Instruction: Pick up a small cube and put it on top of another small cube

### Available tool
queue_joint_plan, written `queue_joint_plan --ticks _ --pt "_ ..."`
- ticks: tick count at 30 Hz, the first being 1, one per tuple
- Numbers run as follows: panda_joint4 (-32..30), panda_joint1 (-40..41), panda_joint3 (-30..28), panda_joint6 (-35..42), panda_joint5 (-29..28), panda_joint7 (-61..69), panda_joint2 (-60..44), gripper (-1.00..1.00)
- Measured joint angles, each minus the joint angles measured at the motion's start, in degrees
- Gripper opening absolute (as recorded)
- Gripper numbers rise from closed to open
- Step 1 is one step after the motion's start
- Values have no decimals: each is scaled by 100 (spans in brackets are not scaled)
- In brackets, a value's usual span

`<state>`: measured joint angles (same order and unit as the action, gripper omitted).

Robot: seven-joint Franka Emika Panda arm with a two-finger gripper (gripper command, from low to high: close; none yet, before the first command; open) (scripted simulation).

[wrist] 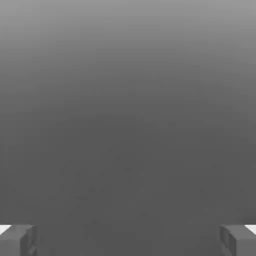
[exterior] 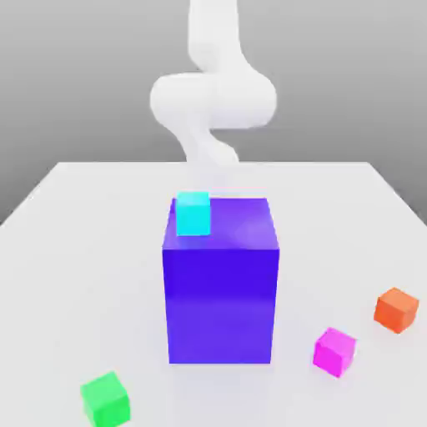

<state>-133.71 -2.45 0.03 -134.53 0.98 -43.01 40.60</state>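
The small magenta-pink cube (exterior: 335, 351) lies on the white table (exterior: 75, 250) toward the exterior view's right, to the right of the big block. A small cyan cube (exterior: 193, 213) rests on top of the big blue-purple block (exterior: 221, 292), at its front left corner. The white arm (exterior: 210, 96) rises behind the block, well away from the magenta cube. In the hand view my gripper (wrist: 128, 241) is open: its grey fingertips (wrist: 17, 241) stand far apart with nothing between them, facing a plain grey background.
An orange cube (exterior: 395, 309) sits near the table's edge at the exterior view's right. A green cube (exterior: 106, 399) lies at the front left. The tall blue-purple block stands in the middle of the table between the arm and the front cubes.
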Motion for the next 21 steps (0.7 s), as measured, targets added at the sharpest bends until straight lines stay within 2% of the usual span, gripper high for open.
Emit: queue_joint_plan --ticks 13,17,21 --pt "-1008 -1111 316 -1430 353 1367 -2737 0" --pt "-1315 -1353 524 -1870 274 1648 -3567 0" --pt "-1625 -1677 626 -2312 -45 1757 -4397 0"
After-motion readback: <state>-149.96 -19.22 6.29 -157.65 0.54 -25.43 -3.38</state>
